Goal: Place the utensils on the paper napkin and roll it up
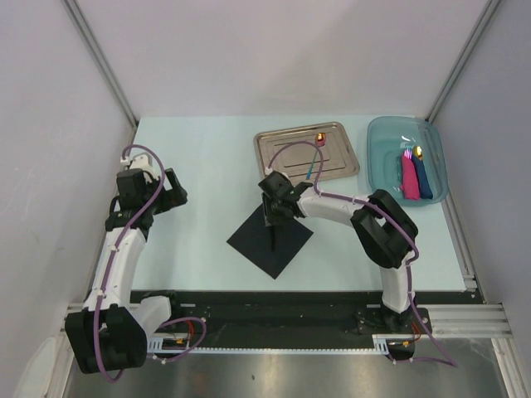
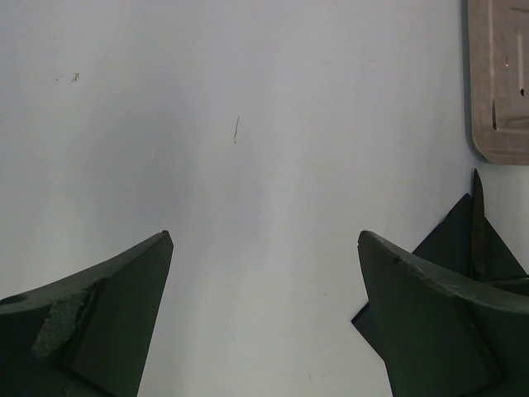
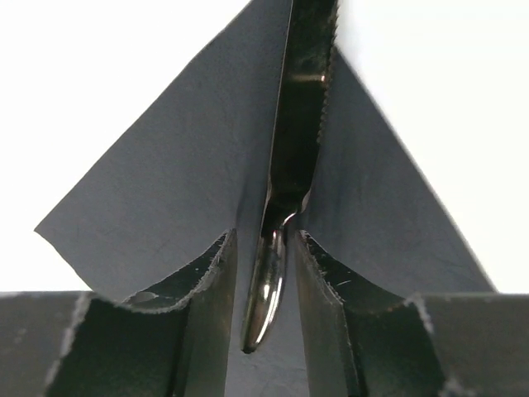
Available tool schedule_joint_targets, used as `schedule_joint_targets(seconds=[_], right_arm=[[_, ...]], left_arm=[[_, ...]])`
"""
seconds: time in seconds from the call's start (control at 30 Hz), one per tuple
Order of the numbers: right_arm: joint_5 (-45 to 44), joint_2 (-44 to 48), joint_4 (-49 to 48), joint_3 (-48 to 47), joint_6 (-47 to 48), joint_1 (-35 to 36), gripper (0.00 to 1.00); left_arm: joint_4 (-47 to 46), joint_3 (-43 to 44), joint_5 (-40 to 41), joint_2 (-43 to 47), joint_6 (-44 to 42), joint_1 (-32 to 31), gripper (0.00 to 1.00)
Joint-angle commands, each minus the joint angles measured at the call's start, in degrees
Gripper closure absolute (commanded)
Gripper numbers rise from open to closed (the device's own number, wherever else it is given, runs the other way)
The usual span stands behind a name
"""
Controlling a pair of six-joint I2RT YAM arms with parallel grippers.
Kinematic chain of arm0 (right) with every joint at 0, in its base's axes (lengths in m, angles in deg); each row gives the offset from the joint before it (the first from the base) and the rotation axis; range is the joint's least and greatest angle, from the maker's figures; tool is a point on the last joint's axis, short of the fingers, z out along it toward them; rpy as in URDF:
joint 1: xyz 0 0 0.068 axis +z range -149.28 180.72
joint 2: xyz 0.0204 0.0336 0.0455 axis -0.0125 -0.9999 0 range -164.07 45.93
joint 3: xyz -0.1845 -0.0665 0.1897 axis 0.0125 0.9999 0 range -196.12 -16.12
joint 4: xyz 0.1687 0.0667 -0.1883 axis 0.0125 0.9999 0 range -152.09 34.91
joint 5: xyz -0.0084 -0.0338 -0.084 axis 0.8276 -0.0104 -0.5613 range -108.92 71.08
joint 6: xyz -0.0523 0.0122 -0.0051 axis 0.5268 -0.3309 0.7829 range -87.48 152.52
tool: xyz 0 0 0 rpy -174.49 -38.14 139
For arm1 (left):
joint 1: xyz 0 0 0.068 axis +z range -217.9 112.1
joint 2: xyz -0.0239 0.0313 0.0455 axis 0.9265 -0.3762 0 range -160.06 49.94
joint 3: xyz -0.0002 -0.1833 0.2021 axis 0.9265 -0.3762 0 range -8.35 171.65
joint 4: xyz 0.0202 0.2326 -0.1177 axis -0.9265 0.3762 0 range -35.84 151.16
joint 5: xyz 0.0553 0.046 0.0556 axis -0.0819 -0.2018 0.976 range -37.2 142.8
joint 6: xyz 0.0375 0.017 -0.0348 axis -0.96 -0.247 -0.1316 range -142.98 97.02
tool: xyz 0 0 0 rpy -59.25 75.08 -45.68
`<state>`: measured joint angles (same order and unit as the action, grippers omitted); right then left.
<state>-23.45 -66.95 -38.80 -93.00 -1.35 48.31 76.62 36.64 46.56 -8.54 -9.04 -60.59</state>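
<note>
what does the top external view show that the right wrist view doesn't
Only top external: the steel tray holding the blue-handled utensil, the teal bin with the pink roll and dark blue roll, and the left gripper away from the black napkin. Only right wrist: the dark knife's serrated edge, and the right gripper's fingers partly open over its handle. Both: the black napkin with the dark knife lying on it.

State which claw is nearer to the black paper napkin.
Right. The right claw hangs over the far corner of the paper napkin, partly open over the dark utensil; the left claw is open over the table, off to its left.
</note>
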Motion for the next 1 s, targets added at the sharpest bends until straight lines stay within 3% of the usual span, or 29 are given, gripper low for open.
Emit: schedule_joint_targets(seconds=[0.0, 0.23, 0.33, 0.47, 0.63, 0.97], right_arm=[[-1.35, 4.84, 1.58, -5.46, 3.89, -1.89, 0.61], [2.60, 9.34, 2.29, -12.41, 12.76, -12.16, 0.37], [0.33, 8.30, 1.33, -13.73, 15.84, -17.87, 0.33], [-2.05, 4.44, -1.57, -15.84, 18.92, -22.71, 0.34], [-6.45, -5.57, -3.95, -23.46, 20.24, -27.01, 0.44], [-6.54, -22.11, -1.23, -40.61, 20.42, -29.75, 0.50]], left_arm=[[-0.22, 1.85, -1.40, -0.14, -1.01, 0.42, 0.00], [-5.13, 4.14, -4.13, 0.03, -2.68, 0.42, 0.00], [-8.73, 5.37, -5.27, -0.76, -3.30, 0.34, 0.00], [-11.03, 7.65, -4.66, -3.21, -2.68, 0.34, 0.00], [-10.68, 9.32, -3.61, -5.68, -2.68, 0.34, 0.00], [-10.77, 7.83, -0.71, -6.12, -2.51, 0.42, 0.00]])
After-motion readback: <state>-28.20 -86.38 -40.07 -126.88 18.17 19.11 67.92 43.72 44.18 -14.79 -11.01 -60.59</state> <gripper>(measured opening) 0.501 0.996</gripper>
